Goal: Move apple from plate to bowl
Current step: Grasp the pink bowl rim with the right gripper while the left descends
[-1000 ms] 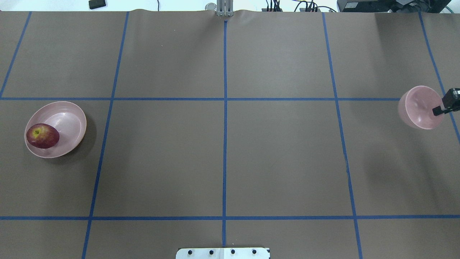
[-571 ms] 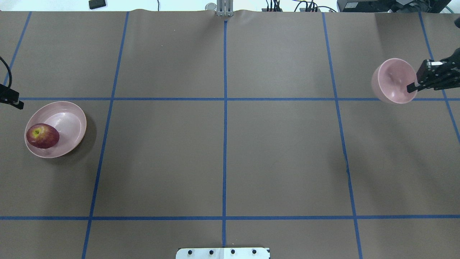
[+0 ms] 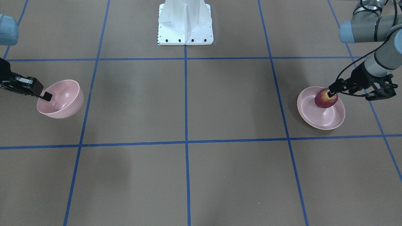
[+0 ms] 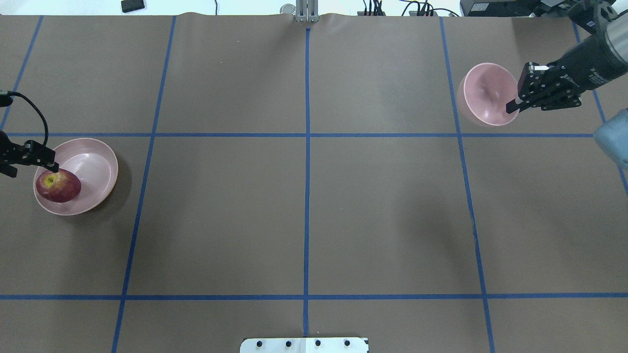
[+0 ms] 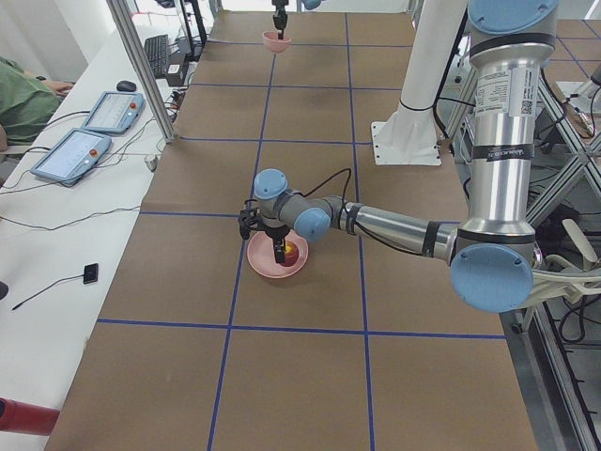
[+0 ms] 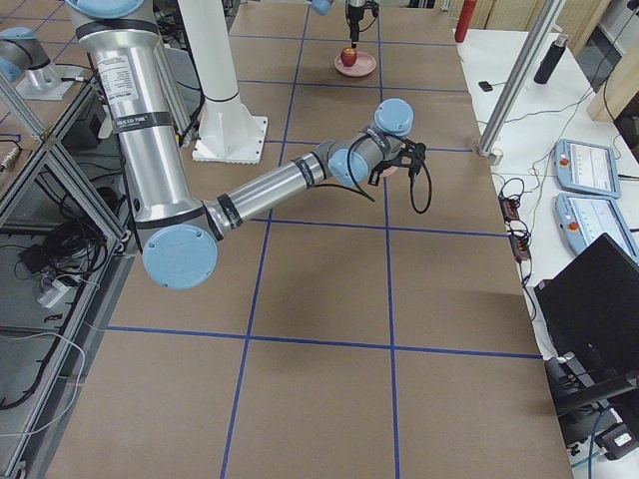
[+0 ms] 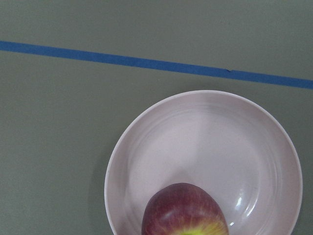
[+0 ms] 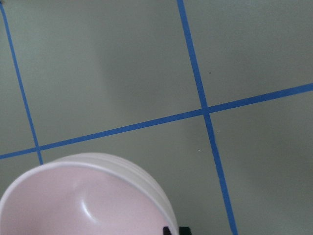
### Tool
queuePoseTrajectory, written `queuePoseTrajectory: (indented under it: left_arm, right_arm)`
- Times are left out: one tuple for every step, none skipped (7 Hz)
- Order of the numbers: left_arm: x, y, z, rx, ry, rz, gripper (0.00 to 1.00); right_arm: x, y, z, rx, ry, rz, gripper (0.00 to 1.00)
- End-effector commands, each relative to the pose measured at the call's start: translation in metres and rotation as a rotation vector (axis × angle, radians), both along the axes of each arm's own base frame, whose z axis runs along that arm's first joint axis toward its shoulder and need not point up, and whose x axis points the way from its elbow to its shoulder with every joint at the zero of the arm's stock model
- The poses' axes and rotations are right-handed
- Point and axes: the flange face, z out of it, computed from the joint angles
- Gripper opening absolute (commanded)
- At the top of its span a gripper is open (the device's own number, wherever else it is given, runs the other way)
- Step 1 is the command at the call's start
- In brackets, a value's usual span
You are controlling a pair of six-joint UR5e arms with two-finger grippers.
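Observation:
The dark-red apple lies on the near-left side of the wide pink plate, at the table's left; both show in the front view, the apple on the plate. My left gripper hovers at the apple's top edge and looks open, with nothing in it. The left wrist view shows the apple on the plate and no fingers. My right gripper is shut on the rim of the small deep pink bowl and holds it tilted above the table at the far right.
The brown table cover carries a grid of blue tape lines. The robot's white base plate stands at the near middle edge. A black object and cables lie beyond the far edge.
My right gripper has carried the bowl away from the robot and in towards the table's middle. My left gripper has come in from the left edge to the apple.

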Motion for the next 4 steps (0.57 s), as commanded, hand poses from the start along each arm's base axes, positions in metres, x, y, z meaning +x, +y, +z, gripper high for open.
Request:
queuePoseTrajectory:
  left_arm:
    - [0.015,0.002,0.001,-0.004,-0.008,0.015,0.99]
    - [0.022,0.002,0.003,-0.010,-0.010,0.025,0.99]
    - [0.025,-0.001,0.008,-0.014,-0.013,0.026,0.99]
    - [0.027,-0.001,0.014,-0.004,-0.005,0.028,0.99]
  right_arm:
    - [-0.016,-0.002,-0.021,-0.012,-0.014,-0.003,0.00]
    - [-0.021,-0.002,-0.026,-0.007,-0.018,-0.012,0.00]
    - [-0.029,-0.003,-0.037,-0.014,-0.020,-0.005,0.00]
    - [-0.042,-0.002,-0.045,-0.017,-0.019,-0.009,0.00]
